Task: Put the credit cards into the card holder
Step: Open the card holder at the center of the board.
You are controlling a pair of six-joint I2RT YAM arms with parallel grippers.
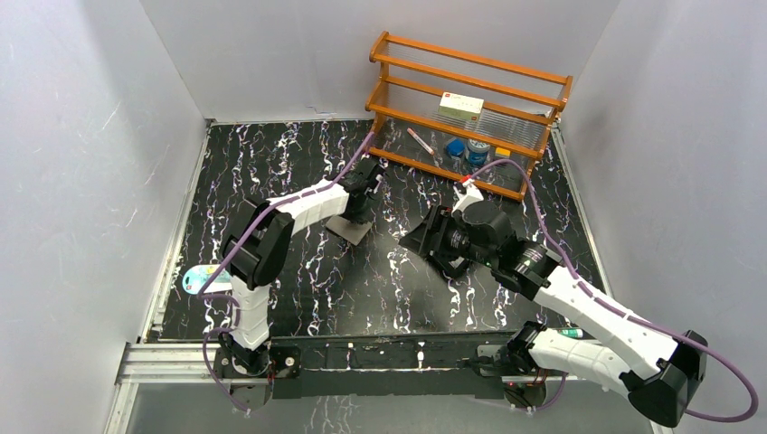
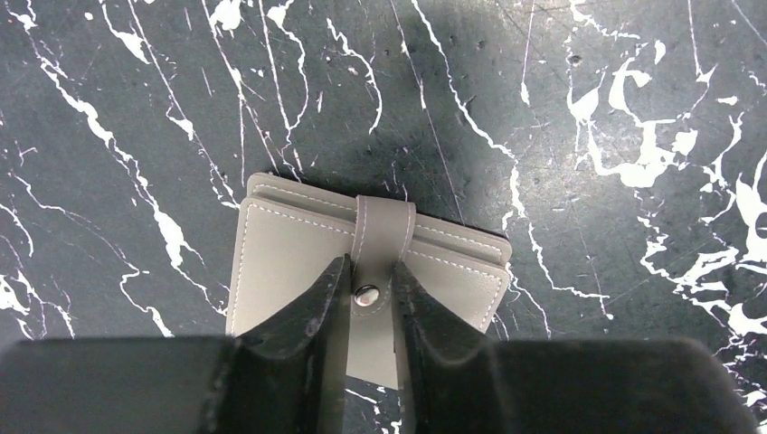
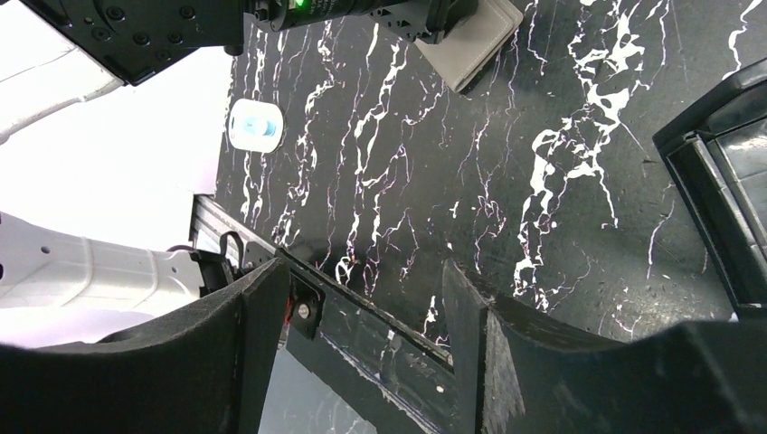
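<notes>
On the left tool (image 2: 371, 271), the fingers stand close on either side of the snap tab (image 2: 384, 226); I cannot tell whether they truly pinch it. The closed card holder (image 2: 289, 244) lies flat on the surface directly beneath, its tab running straight away. The right tool (image 3: 362, 271) hangs spread and empty, well apart.

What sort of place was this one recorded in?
Probably a lab robot cell: plain grey walls box in a black marbled table, and the left arm and right arm are mounted on a metal rail at its near edge.
</notes>
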